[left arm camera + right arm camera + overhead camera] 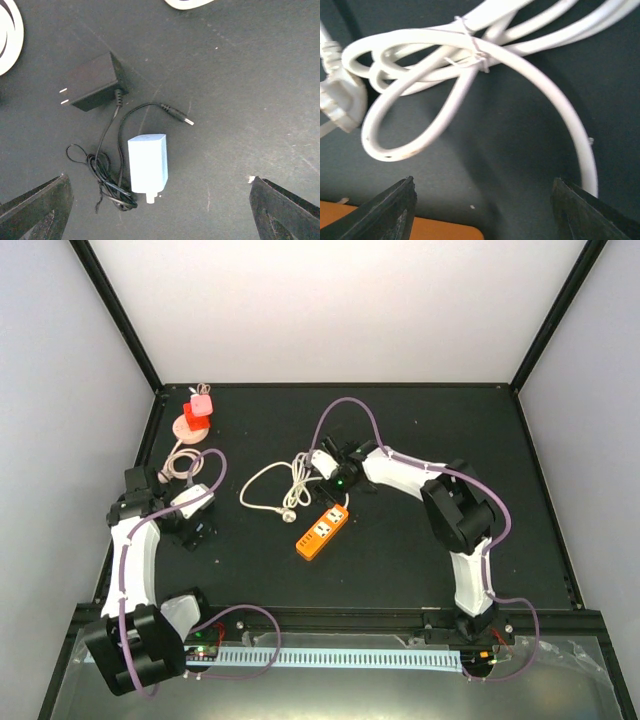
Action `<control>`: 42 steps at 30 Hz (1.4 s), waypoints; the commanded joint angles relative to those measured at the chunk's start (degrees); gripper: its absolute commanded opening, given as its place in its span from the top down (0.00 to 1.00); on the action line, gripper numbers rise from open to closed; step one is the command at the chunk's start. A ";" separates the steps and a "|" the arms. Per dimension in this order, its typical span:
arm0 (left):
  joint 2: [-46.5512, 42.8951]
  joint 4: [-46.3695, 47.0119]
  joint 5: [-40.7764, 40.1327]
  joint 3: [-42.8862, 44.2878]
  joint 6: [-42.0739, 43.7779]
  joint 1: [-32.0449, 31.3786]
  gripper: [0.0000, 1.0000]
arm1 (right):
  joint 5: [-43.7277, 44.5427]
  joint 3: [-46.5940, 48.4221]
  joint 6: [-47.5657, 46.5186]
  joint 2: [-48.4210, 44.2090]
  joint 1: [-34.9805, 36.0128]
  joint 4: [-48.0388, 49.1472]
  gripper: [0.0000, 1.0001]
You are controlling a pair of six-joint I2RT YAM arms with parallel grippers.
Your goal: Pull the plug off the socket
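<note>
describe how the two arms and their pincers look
The left arm and right arm match: white shells, black joints and bases, purple cables looping alongside. The left pincer and right pincer have black, wedge-shaped fingers.

Orange power strip (322, 531), white cable (475, 52), black adapter (92, 82), pale blue charger (147, 167) and a red-and-pink object (196, 412) stand out against the plain black tabletop (430, 430).

blocked: white cable (270, 485) loops left of power strip (322, 531) | open: table (370, 580) on strip's near side
</note>
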 commanded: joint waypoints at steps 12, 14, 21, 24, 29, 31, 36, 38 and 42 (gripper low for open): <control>-2.27 -3.77 7.93 2.46 1.30 0.05 0.01 | 8.86 -0.79 -3.56 1.05 -3.16 3.66 0.34; -2.83 -3.40 8.05 2.46 0.89 -0.04 0.01 | 10.27 -0.91 -4.27 1.38 -3.33 4.00 0.40; -4.68 -2.52 9.44 3.08 0.32 -0.36 0.01 | 10.82 0.00 -5.30 2.65 -4.02 3.44 0.58; -4.30 -3.03 9.76 3.88 -0.04 -0.61 0.01 | 10.77 0.68 -5.61 3.08 -4.04 2.81 0.62; -3.47 -3.46 10.15 4.75 -0.30 -1.00 0.01 | 10.82 2.85 -6.68 4.98 -4.67 -0.31 0.66; -3.24 -3.33 10.29 5.07 -0.53 -1.13 0.01 | 10.69 3.16 -7.06 5.40 -5.26 -1.06 0.69; -2.70 -3.15 10.48 5.79 -1.25 -1.61 0.01 | 10.89 4.04 -7.78 5.94 -7.21 -2.59 0.74; -2.85 -2.98 10.53 6.01 -1.53 -1.73 0.01 | 10.98 4.18 -7.95 5.82 -8.22 -2.78 0.77; -3.09 -2.93 10.54 6.20 -1.85 -2.20 0.01 | 11.44 4.67 -8.92 5.76 -10.60 -3.44 0.83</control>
